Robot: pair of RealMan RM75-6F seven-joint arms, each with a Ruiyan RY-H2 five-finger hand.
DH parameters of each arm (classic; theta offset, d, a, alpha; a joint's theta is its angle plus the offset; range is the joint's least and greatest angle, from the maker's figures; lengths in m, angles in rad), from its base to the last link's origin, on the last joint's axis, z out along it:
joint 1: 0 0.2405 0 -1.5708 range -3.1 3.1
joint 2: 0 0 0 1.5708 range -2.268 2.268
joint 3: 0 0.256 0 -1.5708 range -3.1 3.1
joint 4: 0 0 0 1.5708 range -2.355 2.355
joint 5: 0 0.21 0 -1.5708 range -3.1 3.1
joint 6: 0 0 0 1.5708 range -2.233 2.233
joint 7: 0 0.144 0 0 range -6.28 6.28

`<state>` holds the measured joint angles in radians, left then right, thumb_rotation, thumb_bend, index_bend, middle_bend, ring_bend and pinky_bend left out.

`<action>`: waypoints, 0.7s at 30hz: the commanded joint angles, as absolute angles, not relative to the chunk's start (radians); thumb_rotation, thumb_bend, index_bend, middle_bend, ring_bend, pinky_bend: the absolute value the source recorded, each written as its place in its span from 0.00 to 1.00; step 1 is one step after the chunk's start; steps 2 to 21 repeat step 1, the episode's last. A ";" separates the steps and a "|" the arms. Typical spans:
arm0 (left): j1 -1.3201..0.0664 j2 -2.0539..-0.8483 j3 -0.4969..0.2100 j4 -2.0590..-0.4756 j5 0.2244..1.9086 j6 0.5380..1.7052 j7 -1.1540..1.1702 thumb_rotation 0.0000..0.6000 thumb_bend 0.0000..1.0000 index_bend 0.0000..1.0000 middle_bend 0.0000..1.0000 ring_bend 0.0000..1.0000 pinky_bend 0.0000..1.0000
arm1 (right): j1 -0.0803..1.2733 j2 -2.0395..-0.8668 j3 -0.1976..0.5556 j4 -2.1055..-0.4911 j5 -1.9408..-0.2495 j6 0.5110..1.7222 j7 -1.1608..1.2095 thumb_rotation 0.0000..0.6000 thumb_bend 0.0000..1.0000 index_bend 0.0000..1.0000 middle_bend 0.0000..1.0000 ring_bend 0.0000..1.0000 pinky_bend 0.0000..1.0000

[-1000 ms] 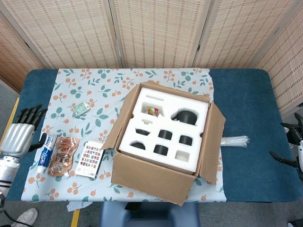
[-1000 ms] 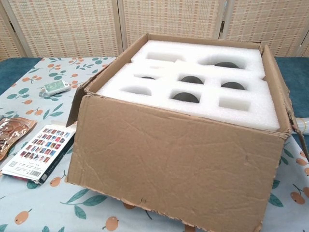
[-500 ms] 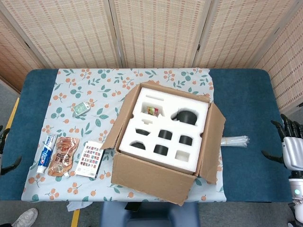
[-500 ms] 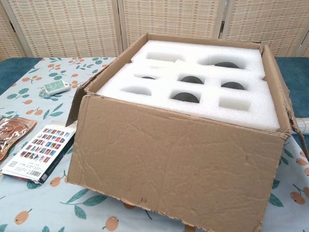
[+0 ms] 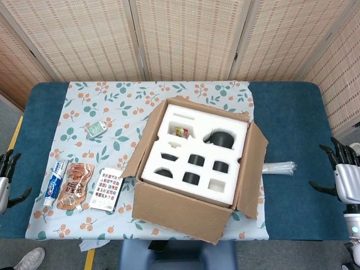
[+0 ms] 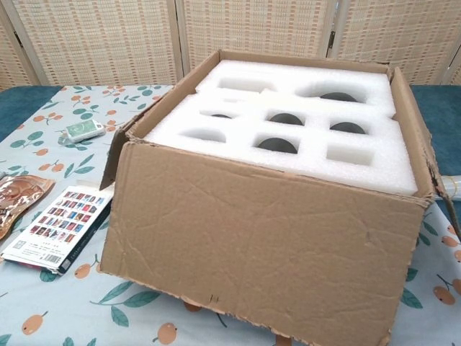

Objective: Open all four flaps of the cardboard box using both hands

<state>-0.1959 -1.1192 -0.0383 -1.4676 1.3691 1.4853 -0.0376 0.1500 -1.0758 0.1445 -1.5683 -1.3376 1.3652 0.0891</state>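
Observation:
The cardboard box (image 5: pixel 185 211) (image 6: pixel 259 252) stands mid-table with its flaps folded outward. Inside lies a white foam insert (image 5: pixel 194 154) (image 6: pixel 288 137) with several dark pockets. The near flap hangs down the front, the right flap (image 5: pixel 253 169) leans outward, and the left flap (image 5: pixel 140 146) stands out to the left. My left hand (image 5: pixel 5 181) is at the far left edge of the head view, off the table, fingers apart and holding nothing. My right hand (image 5: pixel 346 177) is at the far right edge, fingers spread, also holding nothing. Neither hand shows in the chest view.
On the floral cloth (image 5: pixel 112 107) left of the box lie a toothpaste tube (image 5: pixel 54 183), a brown pouch (image 5: pixel 73 187), a small booklet (image 5: pixel 107 189) (image 6: pixel 50 227) and a little green packet (image 5: pixel 97 130) (image 6: pixel 83 130). A clear plastic roll (image 5: pixel 278 167) lies right of the box.
My left hand has drawn back from the table's left side to the frame edge. My right hand has shifted slightly at the far right. The box is unchanged.

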 commanded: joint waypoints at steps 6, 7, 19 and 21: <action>-0.199 -1.120 -0.045 -1.463 1.368 1.467 -0.041 1.00 0.32 0.00 0.00 0.00 0.00 | 0.150 -1.076 0.146 -1.565 -1.336 1.364 0.092 0.98 0.11 0.13 0.00 0.00 0.00; -0.199 -1.120 -0.045 -1.463 1.368 1.467 -0.041 1.00 0.32 0.00 0.00 0.00 0.00 | 0.150 -1.076 0.146 -1.565 -1.336 1.364 0.092 0.98 0.11 0.13 0.00 0.00 0.00; -0.199 -1.120 -0.045 -1.463 1.368 1.467 -0.041 1.00 0.32 0.00 0.00 0.00 0.00 | 0.150 -1.076 0.146 -1.565 -1.336 1.364 0.092 0.98 0.11 0.13 0.00 0.00 0.00; -0.199 -1.120 -0.045 -1.463 1.368 1.467 -0.041 1.00 0.32 0.00 0.00 0.00 0.00 | 0.150 -1.076 0.146 -1.565 -1.336 1.364 0.092 0.98 0.11 0.13 0.00 0.00 0.00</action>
